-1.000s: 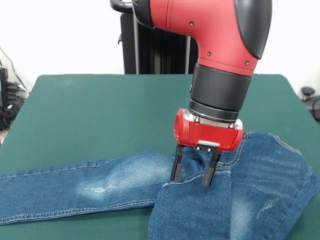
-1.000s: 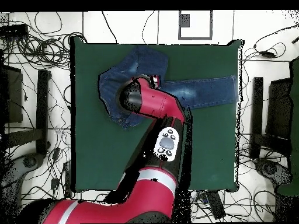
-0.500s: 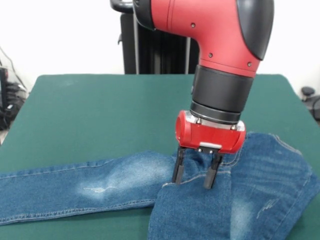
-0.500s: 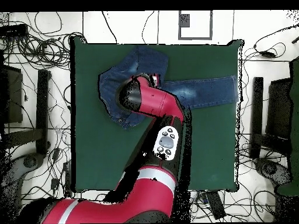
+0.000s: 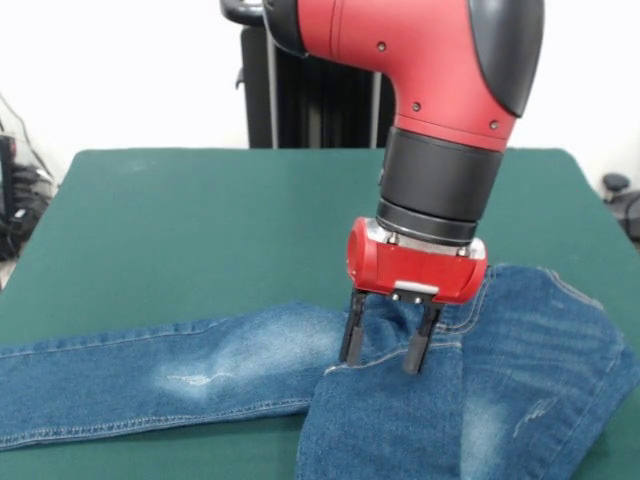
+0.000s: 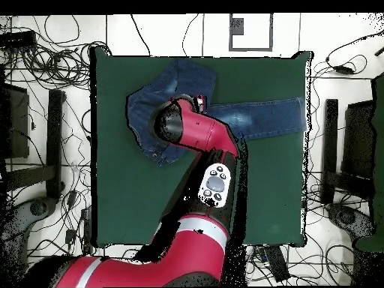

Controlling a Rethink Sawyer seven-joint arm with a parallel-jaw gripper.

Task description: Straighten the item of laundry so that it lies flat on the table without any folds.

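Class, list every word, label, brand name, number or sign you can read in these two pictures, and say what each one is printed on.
No readable text in either view.
Arm: a pale panel with small buttons, no legible marks.
Jeans: only stitching and faded patches, no visible label.
Gripper: plain red housing, no lettering visible.
Table: plain green cloth.

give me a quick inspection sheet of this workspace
surface: green table, bare apart from the jeans.
job's things: jeans not flat; one leg lies straight toward the front view's left edge, the rest is folded over in a heap on the right.
clutter: nothing seen on the table.
hand: hand open, fingers pointing down at the fold's edge; whether the tips touch the denim, cannot tell.
cables: many loose cables on the floor around the table, none on it.
surroundings: white floor, black stands at both sides, a dark column behind the arm.
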